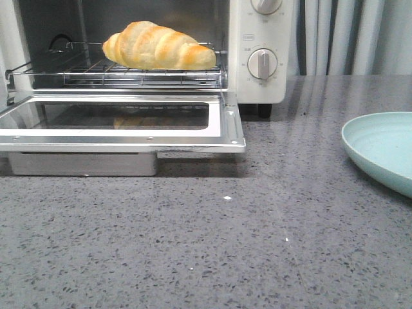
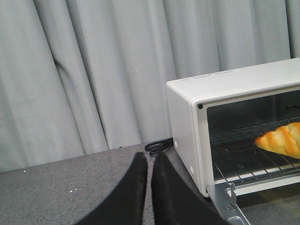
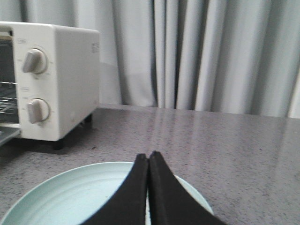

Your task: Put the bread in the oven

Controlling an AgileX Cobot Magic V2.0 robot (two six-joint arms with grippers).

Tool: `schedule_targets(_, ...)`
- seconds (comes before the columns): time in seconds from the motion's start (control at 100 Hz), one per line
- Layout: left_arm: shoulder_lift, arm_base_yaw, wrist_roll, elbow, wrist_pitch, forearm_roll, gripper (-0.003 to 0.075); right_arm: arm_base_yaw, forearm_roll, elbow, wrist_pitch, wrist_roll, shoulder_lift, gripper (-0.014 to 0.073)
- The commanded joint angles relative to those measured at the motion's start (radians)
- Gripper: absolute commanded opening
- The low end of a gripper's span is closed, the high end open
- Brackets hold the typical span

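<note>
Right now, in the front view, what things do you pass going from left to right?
Golden-yellow croissant-shaped bread on the wire rack → round white oven knob → pale green round plate.

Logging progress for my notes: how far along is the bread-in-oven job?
Done: the bread lies on the wire rack inside the oven. In hand: nothing; the left pincer and right pincer are shut and empty. Possibly left: the door hangs open.

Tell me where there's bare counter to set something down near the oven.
Bare counter runs in front of the open oven door, and between the oven and the plate. The rack is half taken by the bread.
</note>
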Motion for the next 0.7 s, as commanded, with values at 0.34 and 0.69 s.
schedule_targets(0.34,0.020,-0.006,-0.009,-0.018,0.058,-0.001,-0.0020,-0.047,0.001,-0.023,-0.073,-0.009,-0.024,-0.0044)
schedule_targets(0.69,0.020,-0.006,-0.009,-0.018,0.058,-0.001,-0.0020,-0.047,0.003,0.002,-0.071,-0.009,-0.024,-0.0044)
